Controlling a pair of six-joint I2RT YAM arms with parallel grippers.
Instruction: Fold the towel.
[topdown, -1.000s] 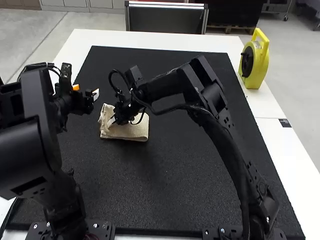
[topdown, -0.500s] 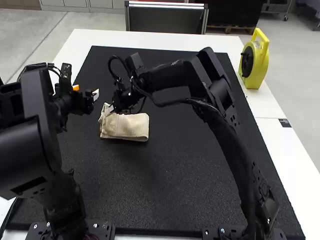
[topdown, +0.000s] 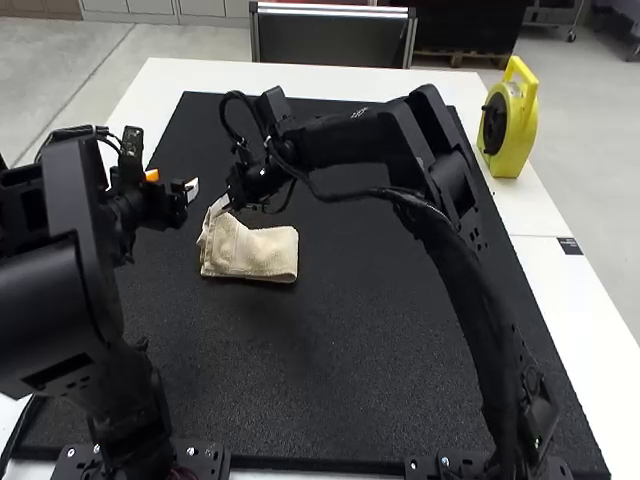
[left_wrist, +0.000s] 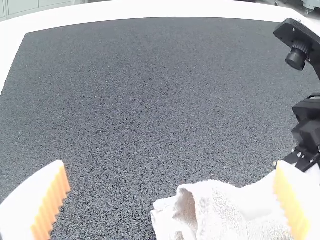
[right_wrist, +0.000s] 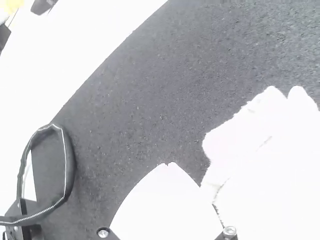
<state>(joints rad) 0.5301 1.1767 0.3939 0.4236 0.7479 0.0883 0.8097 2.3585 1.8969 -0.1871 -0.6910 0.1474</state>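
Nothing legible: black label (topdown: 570, 246) on white table (topdown: 560, 285), too small

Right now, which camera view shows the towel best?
The high view, because nearly the whole folded towel shows there on the black mat. The left wrist view catches only part, including a raised, gaping fold; the right wrist view has a pale portion running off the picture's edge.

My left arm (topdown: 60, 300) and right arm (topdown: 466, 290): black. My left gripper (topdown: 171, 182): white fingers (left_wrist: 22, 202), ribbed orange pads (left_wrist: 54, 200). My right gripper (topdown: 222, 204): white fingers, round metal screws (right_wrist: 103, 232) at their base, black cable (right_wrist: 69, 165) looping behind.
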